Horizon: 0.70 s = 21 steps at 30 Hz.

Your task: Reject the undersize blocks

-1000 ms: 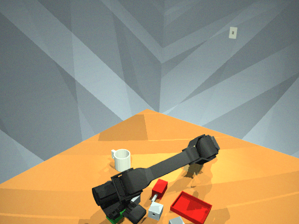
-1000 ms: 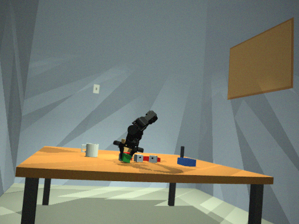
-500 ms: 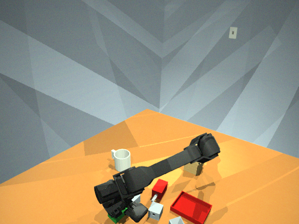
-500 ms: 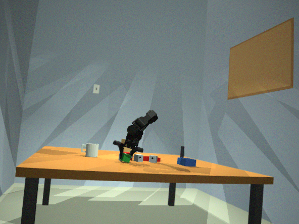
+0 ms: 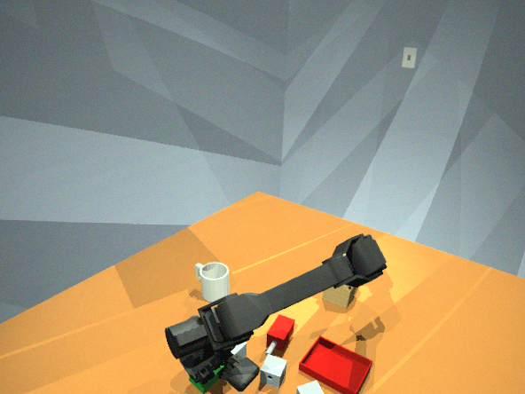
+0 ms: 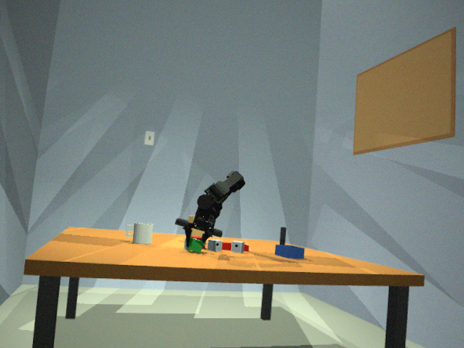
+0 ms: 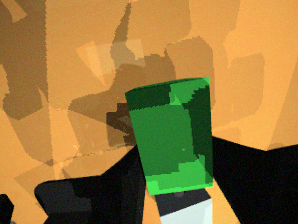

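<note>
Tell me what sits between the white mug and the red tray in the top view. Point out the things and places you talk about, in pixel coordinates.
In the top view, the arm's dark forearm [image 5: 297, 290] and a red block [image 5: 281, 327] lie between the mug [image 5: 215, 284] and tray [image 5: 339, 368].

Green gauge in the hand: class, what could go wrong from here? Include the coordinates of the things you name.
The green gauge [image 5: 203, 384] [image 6: 195, 245] [image 7: 167, 145], held in the hand [image 5: 219, 374] [image 6: 197, 241], is up against a steel block [image 5: 239, 350] [image 7: 187, 214]; a slight misalignment might jam it or shove the block. The hand could also knock the neighbouring steel block [image 5: 273, 371] [image 6: 215, 245].
</note>
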Motion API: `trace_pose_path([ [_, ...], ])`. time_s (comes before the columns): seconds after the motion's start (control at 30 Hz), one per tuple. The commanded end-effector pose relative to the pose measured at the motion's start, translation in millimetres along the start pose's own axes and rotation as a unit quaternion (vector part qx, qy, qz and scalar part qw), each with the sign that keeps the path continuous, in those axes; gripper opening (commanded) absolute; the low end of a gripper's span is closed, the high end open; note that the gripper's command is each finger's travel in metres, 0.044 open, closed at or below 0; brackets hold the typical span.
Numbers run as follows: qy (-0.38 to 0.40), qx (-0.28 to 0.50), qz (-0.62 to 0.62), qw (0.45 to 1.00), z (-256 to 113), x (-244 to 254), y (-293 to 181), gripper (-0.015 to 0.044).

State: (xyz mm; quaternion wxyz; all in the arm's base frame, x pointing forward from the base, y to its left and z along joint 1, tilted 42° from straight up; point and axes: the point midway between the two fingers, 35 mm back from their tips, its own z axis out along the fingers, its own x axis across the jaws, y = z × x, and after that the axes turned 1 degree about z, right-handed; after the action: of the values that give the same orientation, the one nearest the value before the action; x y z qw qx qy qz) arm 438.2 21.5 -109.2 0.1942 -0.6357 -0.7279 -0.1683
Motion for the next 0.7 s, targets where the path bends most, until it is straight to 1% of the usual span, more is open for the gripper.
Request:
trace_pose_path([
  [0.0,-0.001,-0.003,-0.001,1.000,-2,0,4,0.0000],
  [0.67,-0.002,-0.004,-0.002,1.000,-3,0,14,0.0000],
])
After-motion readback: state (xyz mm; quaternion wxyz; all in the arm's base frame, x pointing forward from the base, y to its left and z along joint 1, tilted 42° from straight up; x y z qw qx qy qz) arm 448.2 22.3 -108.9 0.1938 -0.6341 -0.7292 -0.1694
